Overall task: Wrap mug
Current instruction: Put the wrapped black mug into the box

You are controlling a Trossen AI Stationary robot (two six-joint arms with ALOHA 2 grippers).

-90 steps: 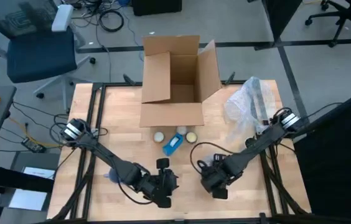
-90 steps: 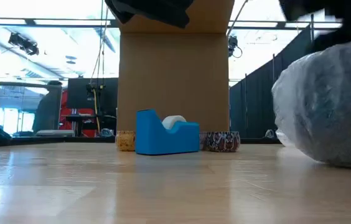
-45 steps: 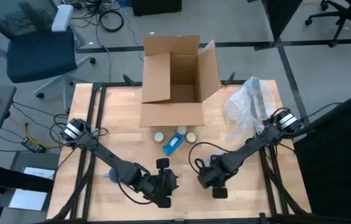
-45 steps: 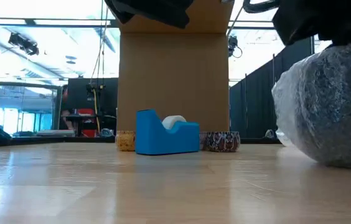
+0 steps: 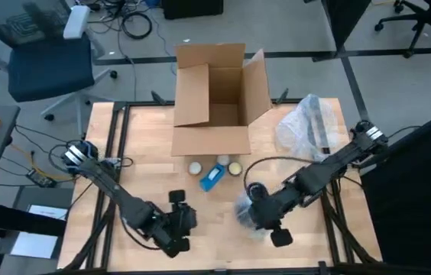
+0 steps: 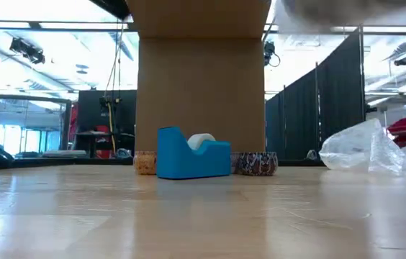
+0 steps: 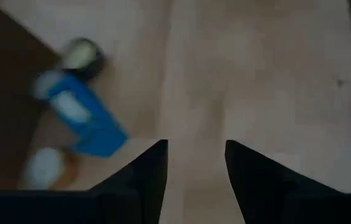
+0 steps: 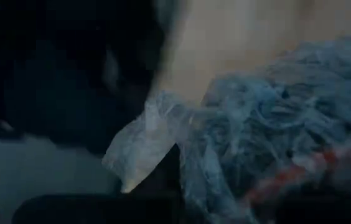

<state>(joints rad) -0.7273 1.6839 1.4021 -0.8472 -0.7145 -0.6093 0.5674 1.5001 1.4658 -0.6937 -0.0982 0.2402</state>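
Right gripper (image 5: 251,215) is holding a plastic-wrapped bundle (image 5: 245,211) above the table (image 5: 307,229), fingers clamped on it; left gripper (image 5: 176,226) is hovering over the left side of the table, fingers apart

A lab or workshop: black curtain partitions (image 6: 318,108), floor cables (image 5: 135,23), a rolling office chair (image 5: 47,57).

A big crumpled bundle of clear plastic wrap (image 8: 269,130) fills much of the right wrist view. It looks bluish and wrinkly, with many folds. A thin red-orange streak (image 8: 300,171) shows through the plastic near one edge. A pale wooden table top (image 8: 225,43) shows behind the bundle. A large dark shape (image 8: 63,74) covers the other side; what it is cannot be told.
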